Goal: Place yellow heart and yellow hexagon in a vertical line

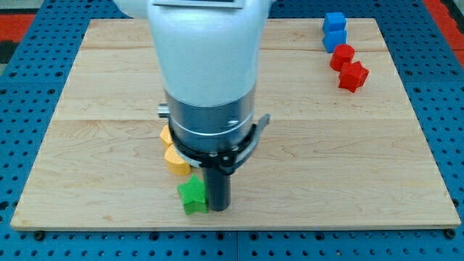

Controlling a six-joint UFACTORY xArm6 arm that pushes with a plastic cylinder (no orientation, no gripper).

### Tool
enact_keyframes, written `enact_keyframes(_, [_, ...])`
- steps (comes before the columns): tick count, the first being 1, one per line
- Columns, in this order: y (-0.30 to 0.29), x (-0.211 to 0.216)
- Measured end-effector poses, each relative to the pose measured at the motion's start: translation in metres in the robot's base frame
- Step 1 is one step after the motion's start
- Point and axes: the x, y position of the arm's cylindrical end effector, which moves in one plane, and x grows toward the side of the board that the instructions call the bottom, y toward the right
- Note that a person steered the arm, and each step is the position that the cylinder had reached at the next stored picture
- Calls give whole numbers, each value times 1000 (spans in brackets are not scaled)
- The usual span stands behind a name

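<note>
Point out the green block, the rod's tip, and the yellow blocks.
green block [193,196], camera view, top face.
my tip [219,209], camera view, rod's very end, beside the green block.
yellow blocks [176,161], camera view, lower block's visible top.

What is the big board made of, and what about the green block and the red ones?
The board looks like pale wood: grain lines and plank seams show. The green block and the red blocks have flat, even colour, so perhaps painted wood or plastic; I cannot tell which.

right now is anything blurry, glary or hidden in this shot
Camera view: lighting is even and soft, no strong glare on the wooden board. The arm's pale housing looms large and slightly soft at the view's top, and its dark collar partly hides the yellow blocks. My tip and the green block beside it look sharp.
</note>
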Motion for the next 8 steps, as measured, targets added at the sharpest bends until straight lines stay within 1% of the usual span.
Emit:
enact_keyframes(1, [-19,0])
enact_keyframes(2, [-11,-9])
enact_keyframes(3, [-10,-30])
enact_keyframes(5, [-71,-69])
enact_keyframes(6, [-80,-92])
enact_keyframes(8, [-76,-111])
